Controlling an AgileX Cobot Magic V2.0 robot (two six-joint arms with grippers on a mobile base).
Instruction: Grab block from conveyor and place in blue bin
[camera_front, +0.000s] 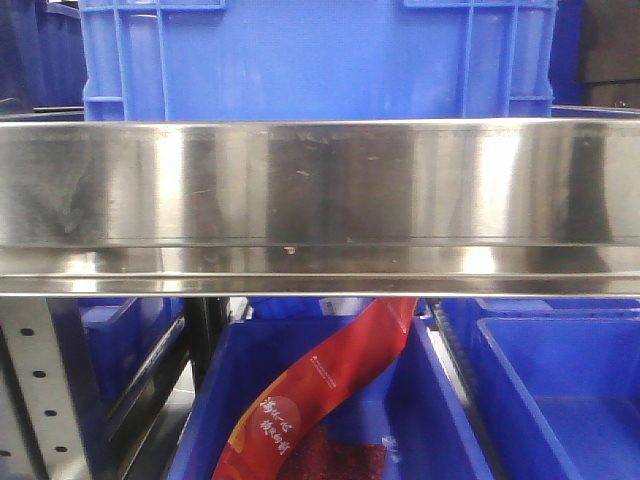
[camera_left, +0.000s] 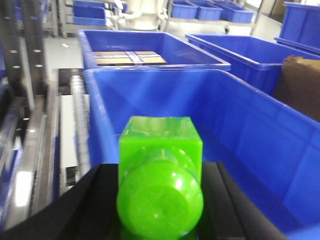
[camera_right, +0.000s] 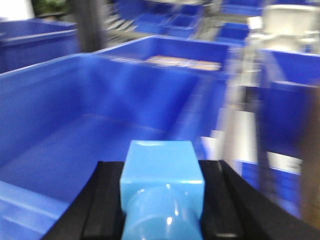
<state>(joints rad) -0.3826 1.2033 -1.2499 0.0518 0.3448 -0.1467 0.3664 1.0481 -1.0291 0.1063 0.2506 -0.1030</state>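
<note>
Our left gripper (camera_left: 160, 176) pinched a glossy green plastic block (camera_left: 160, 145), held over the deep blue plastic bin (camera_left: 260, 135), we judged, for release. Our right gripper (camera_right: 161, 200) likewise clamped a pale-blue plastic block (camera_right: 161, 167) over a second blue plastic bin (camera_right: 45, 100). A roller conveyor showed.

The only writing stands on a red strip (camera_front: 335, 365) lying in a blue bin (camera_front: 425, 425) below the front edge of the steel counter (camera_front: 320, 180), near its middle. Large white Chinese characters run along the strip's lower end and a finer white line sits higher up. Both are too blurred to read.
</note>
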